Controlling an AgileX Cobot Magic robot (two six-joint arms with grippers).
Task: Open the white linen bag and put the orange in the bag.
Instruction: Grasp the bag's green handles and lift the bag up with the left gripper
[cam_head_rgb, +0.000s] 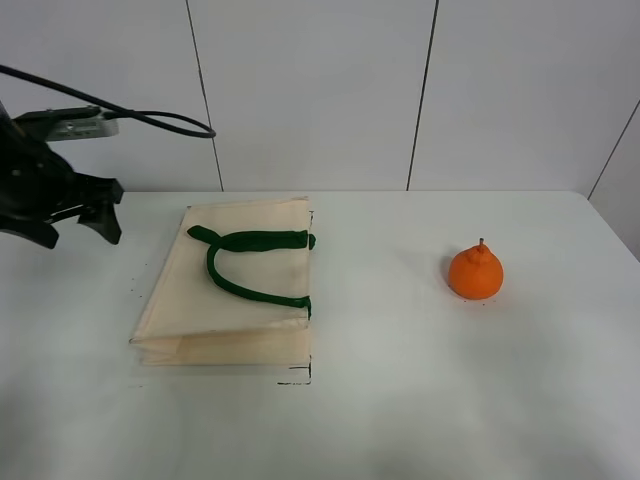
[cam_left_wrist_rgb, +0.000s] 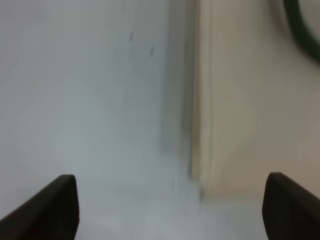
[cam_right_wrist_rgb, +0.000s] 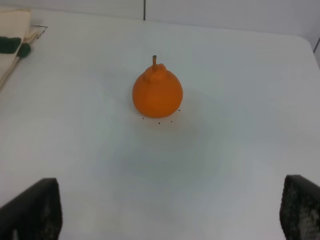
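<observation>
Both agape: left gripper (cam_left_wrist_rgb: 169, 200), right gripper (cam_right_wrist_rgb: 170, 200).

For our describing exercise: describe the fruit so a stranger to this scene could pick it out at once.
On the white table, look right of the flat white linen bag, well apart from it: there stands the orange. It alone is round and bright orange, with a knobbly neck and short brown stem.

Plain cream, kinda off-white on the white linen bag (cam_head_rgb: 225, 290), dark green on its handles (cam_head_rgb: 250, 240). Bright orange all over the orange (cam_head_rgb: 476, 275), brownish on the stem (cam_right_wrist_rgb: 154, 60). Plain white table (cam_head_rgb: 420, 400), tiny black marks (cam_head_rgb: 297, 378) dotted on it. Matte black left gripper (cam_head_rgb: 76, 230).
</observation>
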